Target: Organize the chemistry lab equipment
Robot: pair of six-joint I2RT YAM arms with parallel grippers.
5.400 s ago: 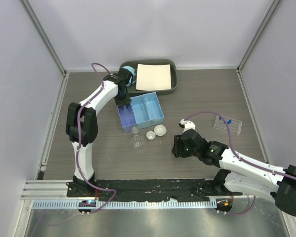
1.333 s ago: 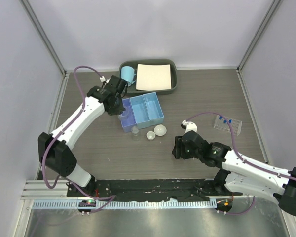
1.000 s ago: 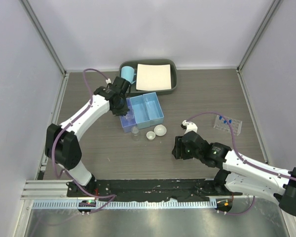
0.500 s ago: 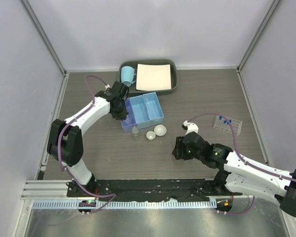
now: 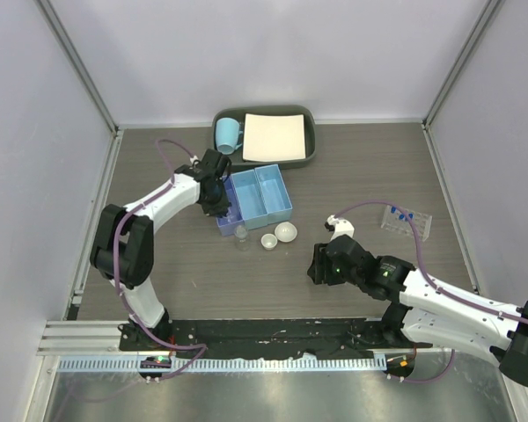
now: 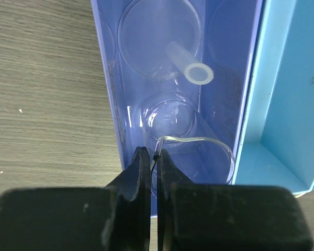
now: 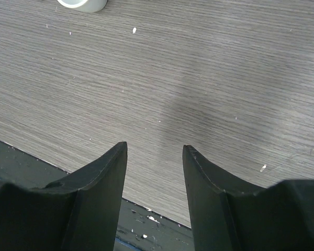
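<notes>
The blue three-compartment box (image 5: 289,200) lies mid-table. My left gripper (image 5: 220,206) is over its left compartment, shut on the thin rim of a clear beaker (image 6: 188,125) that lies in that compartment (image 6: 107,78); its fingertips (image 6: 153,152) pinch the rim. A clear flask (image 6: 159,39) lies beyond it in the same compartment. The small clear bottle (image 5: 241,233) and two white round dishes (image 5: 268,240) (image 5: 286,231) stand just in front of the box. The clear tube rack (image 5: 406,221) with blue-capped tubes is at the right. My right gripper (image 5: 320,264) is open and empty above bare table (image 7: 154,146).
A dark grey tray (image 5: 310,149) with a white sheet and a light-blue mug (image 5: 228,134) sits at the back, just behind the box. A white dish's edge (image 7: 83,4) shows at the top of the right wrist view. The table's dark front edge (image 7: 146,225) is below the right gripper.
My left gripper has moved toward the front over the box's left compartment. A second clear vessel that stood in front of the small bottle is gone from the table. The right arm barely moved.
</notes>
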